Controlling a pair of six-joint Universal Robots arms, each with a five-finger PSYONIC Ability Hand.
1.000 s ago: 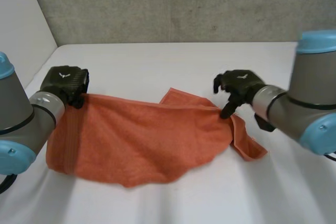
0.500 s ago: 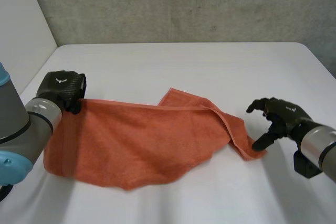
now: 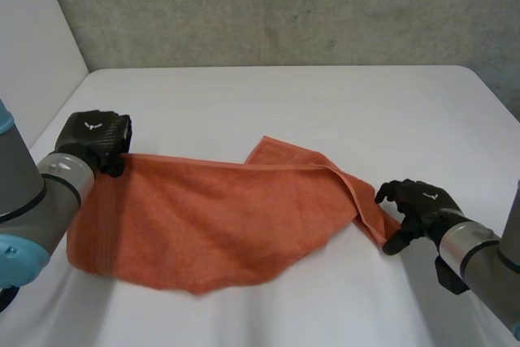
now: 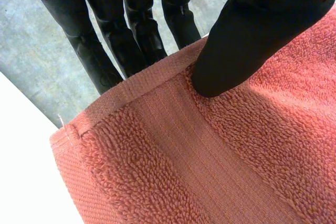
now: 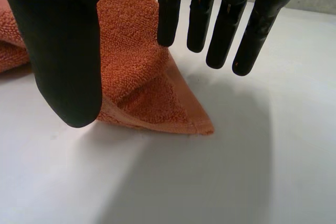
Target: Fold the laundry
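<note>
An orange towel (image 3: 219,217) lies rumpled across the white table (image 3: 325,103), its right part folded over into a narrow point. My left hand (image 3: 97,140) is shut on the towel's far left corner. In the left wrist view the thumb (image 4: 252,30) presses on top of the hem (image 4: 152,87) and the fingers (image 4: 131,30) lie behind it. My right hand (image 3: 418,205) hovers open at the towel's right corner. In the right wrist view that corner (image 5: 157,103) lies on the table between the thumb (image 5: 63,51) and the straight fingers (image 5: 226,30), which hold nothing.
A grey wall (image 3: 284,6) runs behind the table, and a white panel (image 3: 32,46) stands at its left. Bare tabletop stretches beyond the towel and to the right of its corner.
My right hand has left the towel's upper fold, swung out to the right and come back a little to the right corner. The left hand has barely moved.
</note>
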